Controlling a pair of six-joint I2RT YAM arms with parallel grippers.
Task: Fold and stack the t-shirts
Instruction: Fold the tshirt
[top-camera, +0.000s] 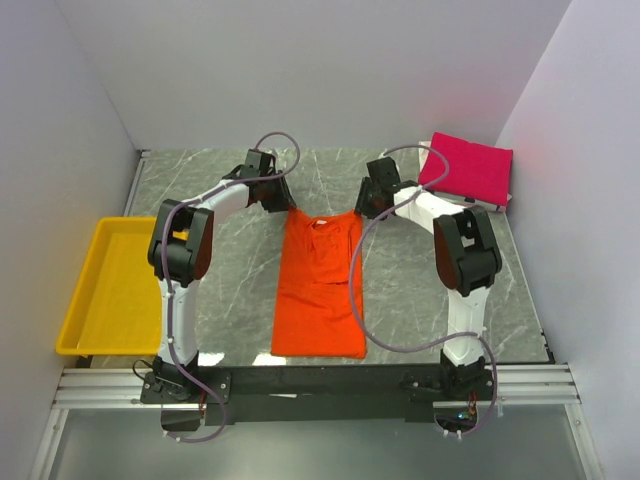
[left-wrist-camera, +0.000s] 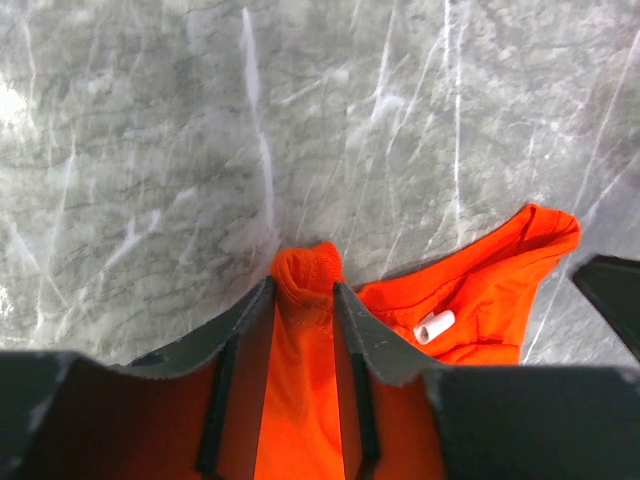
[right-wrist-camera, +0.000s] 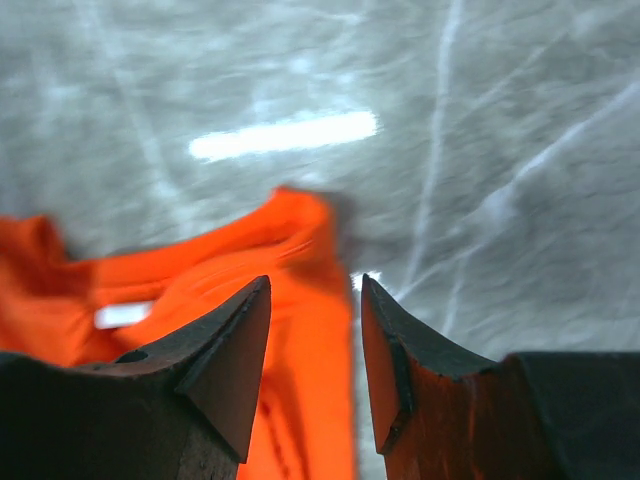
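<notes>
Left wrist view: left gripper (left-wrist-camera: 303, 288) is closing around one shoulder of the orange shirt (left-wrist-camera: 480, 290); right gripper (right-wrist-camera: 315, 290), spread, straddles the other. Lifting now would leave the shirt behind.

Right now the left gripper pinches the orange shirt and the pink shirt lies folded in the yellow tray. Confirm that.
Wrong: the folded pink shirt lies on the table, far right, not in the yellow tray, as the top external view shows. The left gripper does not yet pinch the orange shirt.
</notes>
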